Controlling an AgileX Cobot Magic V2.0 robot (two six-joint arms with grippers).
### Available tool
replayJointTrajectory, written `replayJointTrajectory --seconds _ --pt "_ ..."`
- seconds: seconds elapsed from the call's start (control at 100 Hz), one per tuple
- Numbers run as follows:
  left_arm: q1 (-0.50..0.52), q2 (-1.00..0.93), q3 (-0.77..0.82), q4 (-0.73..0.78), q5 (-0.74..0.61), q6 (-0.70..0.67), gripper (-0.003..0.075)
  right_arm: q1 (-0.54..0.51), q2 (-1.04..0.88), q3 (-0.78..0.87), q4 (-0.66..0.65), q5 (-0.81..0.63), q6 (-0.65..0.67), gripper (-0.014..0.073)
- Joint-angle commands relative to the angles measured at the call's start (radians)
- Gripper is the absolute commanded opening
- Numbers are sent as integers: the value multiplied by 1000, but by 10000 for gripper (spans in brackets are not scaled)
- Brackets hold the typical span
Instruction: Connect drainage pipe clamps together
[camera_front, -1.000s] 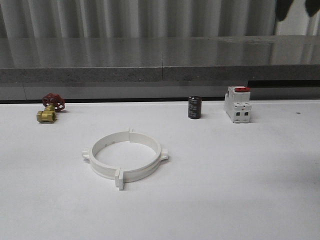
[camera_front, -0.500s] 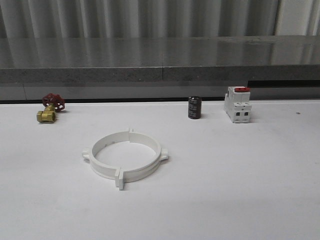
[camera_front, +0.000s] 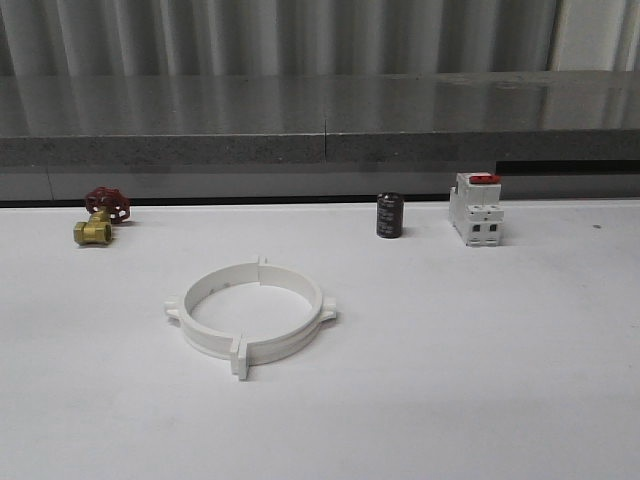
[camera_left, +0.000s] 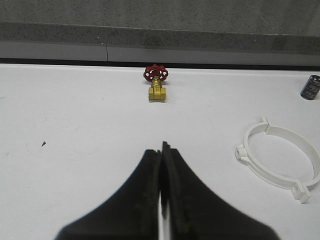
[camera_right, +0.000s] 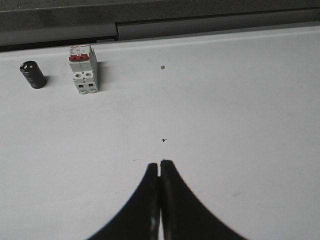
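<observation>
The two white drainage pipe clamps (camera_front: 251, 310) lie on the white table, left of centre, with their end flanges meeting so they form one wide ring. The same ring (camera_left: 280, 157) shows in the left wrist view, off to one side of my left gripper (camera_left: 161, 149), which is shut with nothing in it, well apart from the ring. My right gripper (camera_right: 159, 164) is also shut and holds nothing, over bare table.
A brass valve with a red handwheel (camera_front: 100, 215) sits at the back left. A black cylinder (camera_front: 389, 215) and a white block with a red switch (camera_front: 476, 208) stand at the back right. A grey ledge (camera_front: 320, 140) runs behind the table.
A dark shape at the top right corner of the front view a second ago has gone. The ring and the other objects have not moved.
</observation>
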Motion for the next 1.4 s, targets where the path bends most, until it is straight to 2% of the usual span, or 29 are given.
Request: replayJointTrajectory --seconds 0.0,1.2,1.39 --pt "2 5 -27 7 -67 -10 -20 -5 0 -23 -54 -41 1 -65" --pt "2 7 -27 7 -67 -10 -20 -7 -2 -19 -63 -17 -2 -65" --pt "2 7 -27 7 -67 -10 -20 -63 -67 8 15 -92 -155 -65"
